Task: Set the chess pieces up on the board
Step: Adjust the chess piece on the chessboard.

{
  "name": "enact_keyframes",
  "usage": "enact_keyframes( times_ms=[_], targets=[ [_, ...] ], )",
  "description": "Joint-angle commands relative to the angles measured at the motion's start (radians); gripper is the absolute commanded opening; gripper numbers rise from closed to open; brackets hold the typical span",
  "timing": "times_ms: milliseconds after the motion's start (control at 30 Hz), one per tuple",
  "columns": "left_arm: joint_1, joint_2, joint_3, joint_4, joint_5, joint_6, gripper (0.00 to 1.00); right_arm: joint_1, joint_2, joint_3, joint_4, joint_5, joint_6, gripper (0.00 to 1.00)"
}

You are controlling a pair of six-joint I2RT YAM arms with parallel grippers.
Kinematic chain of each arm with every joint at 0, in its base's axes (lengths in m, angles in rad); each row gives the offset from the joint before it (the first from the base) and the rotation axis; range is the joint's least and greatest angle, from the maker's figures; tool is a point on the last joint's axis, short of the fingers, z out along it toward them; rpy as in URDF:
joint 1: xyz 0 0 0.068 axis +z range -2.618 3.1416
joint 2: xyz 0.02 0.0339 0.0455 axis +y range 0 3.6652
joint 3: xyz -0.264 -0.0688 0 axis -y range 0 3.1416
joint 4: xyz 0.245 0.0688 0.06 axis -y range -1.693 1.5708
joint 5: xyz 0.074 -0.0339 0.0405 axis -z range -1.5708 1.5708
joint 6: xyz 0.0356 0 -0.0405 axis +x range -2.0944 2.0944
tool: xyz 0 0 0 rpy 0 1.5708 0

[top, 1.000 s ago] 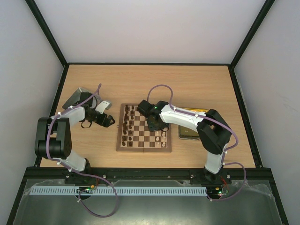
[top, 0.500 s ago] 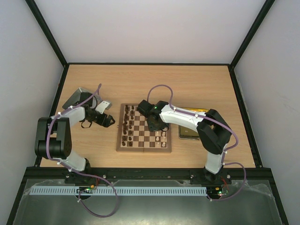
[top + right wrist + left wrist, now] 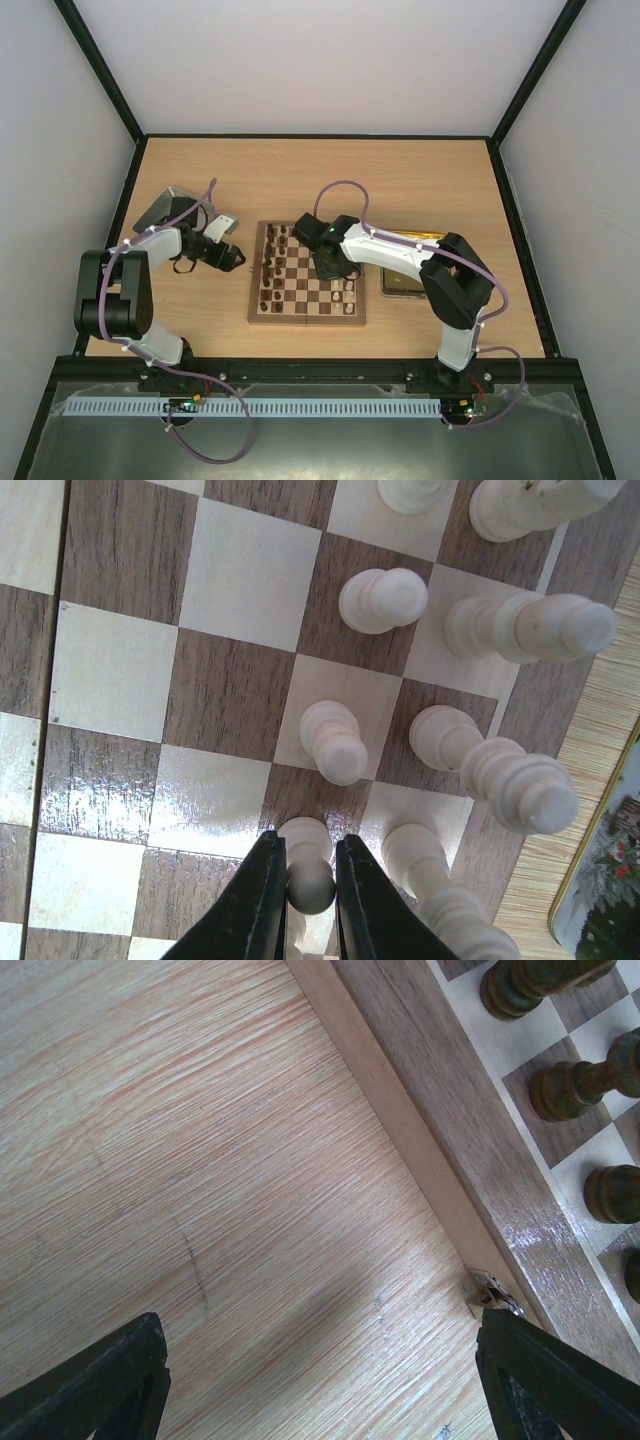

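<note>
Hardly anything has moved over the last second: seen from above, both arms lie where they did, and the only change is on the right, where the right fingers (image 3: 262, 900) have eased a touch. They stand narrow on either side of the round head of a cream pawn (image 3: 312, 885). The pawn stands upright on the board (image 3: 306, 318), and I cannot tell whether the fingers pinch it or merely flank it. Around it stand other cream pieces (image 3: 520, 625), smooth turned wood with ringed collars and rounded tops, on glossy squares of dark walnut grain and pale tan. The left fingers (image 3: 110, 1380) are spread wide and hold nothing, hanging over the bare, straight-grained light-wood bench (image 3: 200, 1160) just beside the board's lacquered brown border. A small metal clasp (image 3: 492, 1295) sits on the board's edge there. Dark pieces (image 3: 575, 1085) line the squares nearest that side. A shiny gold tin tray (image 3: 402, 284) lies on the bench just right of the board.
</note>
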Motion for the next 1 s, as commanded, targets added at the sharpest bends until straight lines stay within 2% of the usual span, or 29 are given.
enact_keyframes(
  times_ms=[0,567,967],
  targets=[
    [-0.004,0.015,-0.004,-0.004,0.004,0.005,0.84,-0.004,0.014,0.004,-0.002,0.008,-0.001,0.12],
    [-0.004,0.011,-0.004,-0.006,0.006,0.007,0.84,-0.003,-0.005,0.014,-0.019,0.022,0.006,0.16],
    [-0.004,0.011,-0.003,-0.008,0.005,0.009,0.84,-0.003,-0.035,0.078,-0.075,0.043,0.005,0.18]
  ],
)
